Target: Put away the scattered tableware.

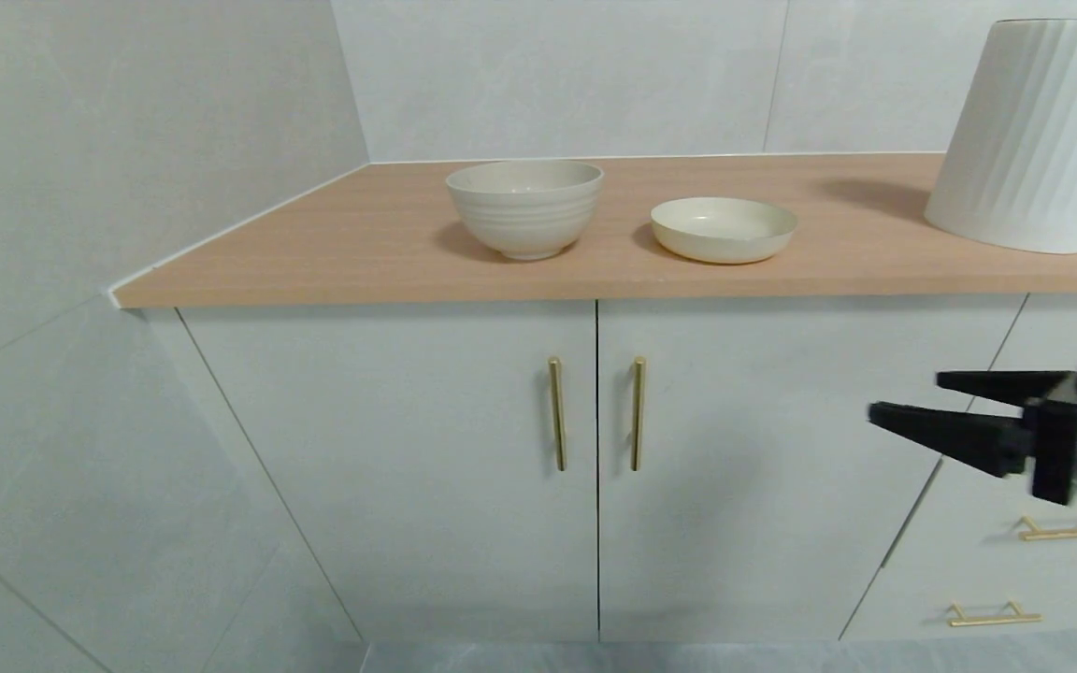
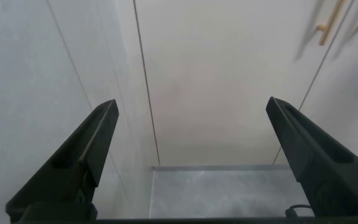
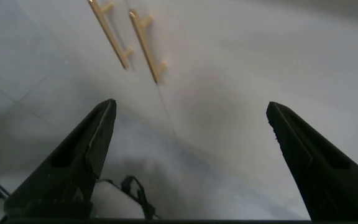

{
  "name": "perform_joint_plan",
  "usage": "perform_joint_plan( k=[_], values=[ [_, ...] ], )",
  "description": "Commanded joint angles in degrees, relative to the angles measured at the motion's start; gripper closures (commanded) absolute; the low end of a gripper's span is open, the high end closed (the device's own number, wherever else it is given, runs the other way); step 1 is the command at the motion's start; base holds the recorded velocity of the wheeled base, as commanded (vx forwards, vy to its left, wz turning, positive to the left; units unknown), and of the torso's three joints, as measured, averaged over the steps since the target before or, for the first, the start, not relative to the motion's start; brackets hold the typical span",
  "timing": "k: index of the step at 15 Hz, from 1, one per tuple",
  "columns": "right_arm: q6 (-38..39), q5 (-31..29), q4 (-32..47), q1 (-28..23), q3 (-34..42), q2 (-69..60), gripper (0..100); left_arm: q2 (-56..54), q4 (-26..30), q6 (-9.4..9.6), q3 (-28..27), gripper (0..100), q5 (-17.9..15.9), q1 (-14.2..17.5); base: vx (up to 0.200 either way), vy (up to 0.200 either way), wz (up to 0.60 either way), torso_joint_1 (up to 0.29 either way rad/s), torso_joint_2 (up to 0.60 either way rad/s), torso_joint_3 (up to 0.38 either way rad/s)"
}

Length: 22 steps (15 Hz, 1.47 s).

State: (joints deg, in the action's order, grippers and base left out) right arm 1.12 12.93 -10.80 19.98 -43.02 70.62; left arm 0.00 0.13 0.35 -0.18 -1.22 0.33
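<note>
The cabinet [image 1: 408, 467] is standing shut under the wooden counter [image 1: 314, 252]. A tall white ribbed tub [image 1: 1034, 131] is sitting at the counter's right end. The ribbed bowl [image 1: 525, 206] is resting mid-counter, with the shallow dish [image 1: 724, 227] near it on its right, not touching. Two gold handles [image 1: 556, 413] are flanking the door seam. I am holding my right claw [image 1: 908, 397] wide open before the right door, below the counter. My left claw [image 2: 191, 104] is gaping wide too, facing the cabinet front low down.

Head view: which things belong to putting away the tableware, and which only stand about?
For the job: ribbed bowl; shallow dish; likely the double-door cabinet below.
Only standing about: tall white ribbed container; drawers on the right.
</note>
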Motion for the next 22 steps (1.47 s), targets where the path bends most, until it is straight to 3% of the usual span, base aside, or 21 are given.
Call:
perform_joint_plan(
  k=[1,5,8,15,19,22],
  values=[
    [0.28,0.07,-7.39,6.56,-8.75,20.79,0,0.0,0.04,0.0,0.01,0,-0.01,0.02,0.0,0.0,0.0,0.0,0.0,0.0],
    [0.28,0.07,-7.22,10.17,-16.83,29.22,0,0.0,-0.05,0.0,0.01,0,-0.01,0.02,0.0,0.0,0.0,0.0,0.0,0.0],
    [0.55,0.07,-7.22,10.08,-17.01,29.4,0,0.0,0.04,0.0,0.01,0,0.08,0.02,0.0,0.0,0.0,0.0,0.0,0.0],
    [12.85,0.07,-7.22,12.45,-20.88,33.88,0,0.0,0.04,0.0,0.01,0,-0.01,0.02,0.0,0.0,0.0,0.0,0.0,0.0],
    [13.38,0.07,-7.74,14.3,-20.79,36.52,0,0.0,-0.05,0.0,0.01,0,-0.01,0.02,0.0,0.0,0.0,0.0,0.0,0.0],
    [13.47,-2.3,-13.11,15.7,-20.44,40.47,0,0.0,0.04,0.0,0.01,0,-0.01,0.02,0.0,0.0,0.0,0.0,0.0,0.0]
  ],
)
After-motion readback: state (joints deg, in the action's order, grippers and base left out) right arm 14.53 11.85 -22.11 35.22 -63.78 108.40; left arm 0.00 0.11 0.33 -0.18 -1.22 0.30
